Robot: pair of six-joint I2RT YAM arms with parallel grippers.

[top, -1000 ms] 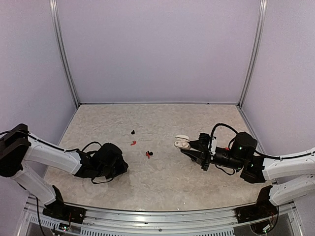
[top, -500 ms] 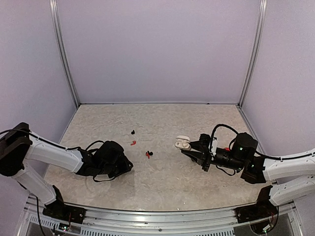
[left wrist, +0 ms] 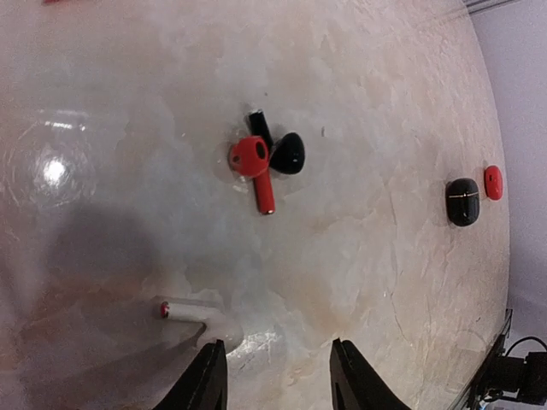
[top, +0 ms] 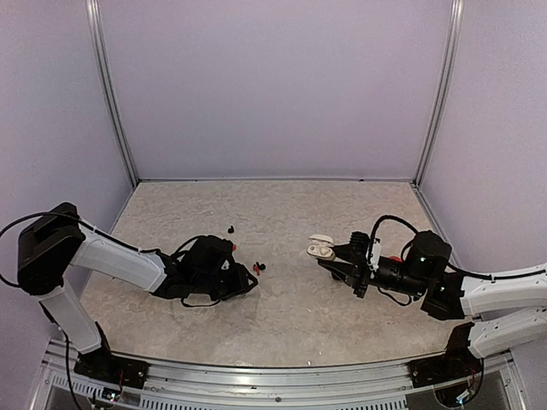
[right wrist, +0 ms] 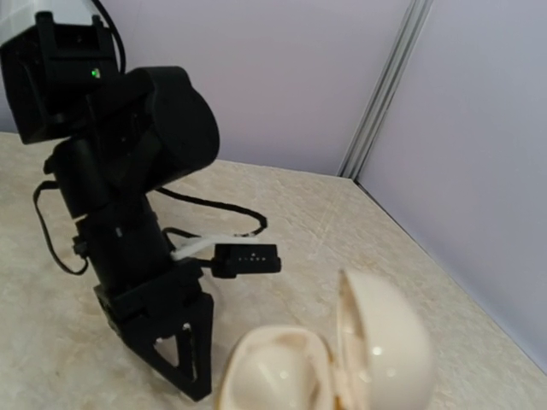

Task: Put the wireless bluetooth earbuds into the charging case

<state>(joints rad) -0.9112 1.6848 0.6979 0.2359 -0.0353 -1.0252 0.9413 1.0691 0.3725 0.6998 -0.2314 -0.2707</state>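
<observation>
My left gripper (top: 247, 281) is open and empty, low over the table. In the left wrist view (left wrist: 278, 380) a white earbud (left wrist: 193, 315) lies just beside its left finger. A red earbud (left wrist: 255, 167) and a black earbud (left wrist: 287, 152) lie touching ahead of it, and also show in the top view as the red earbud (top: 255, 272) and the black earbud (top: 261, 266). My right gripper (top: 331, 254) is shut on the white charging case (top: 320, 248), held open above the table, its lid up (right wrist: 385, 342). Its cavities (right wrist: 278, 371) look empty.
A second black earbud (left wrist: 462, 202) and a red one (left wrist: 493, 182) lie farther off, seen at the back left of centre in the top view (top: 230, 229). My left gripper and its cable show in the right wrist view (right wrist: 184, 359). Walls enclose the table.
My left arm has moved a little to the right, to just short of the red and black earbuds. My right gripper has shifted slightly right with the case.
</observation>
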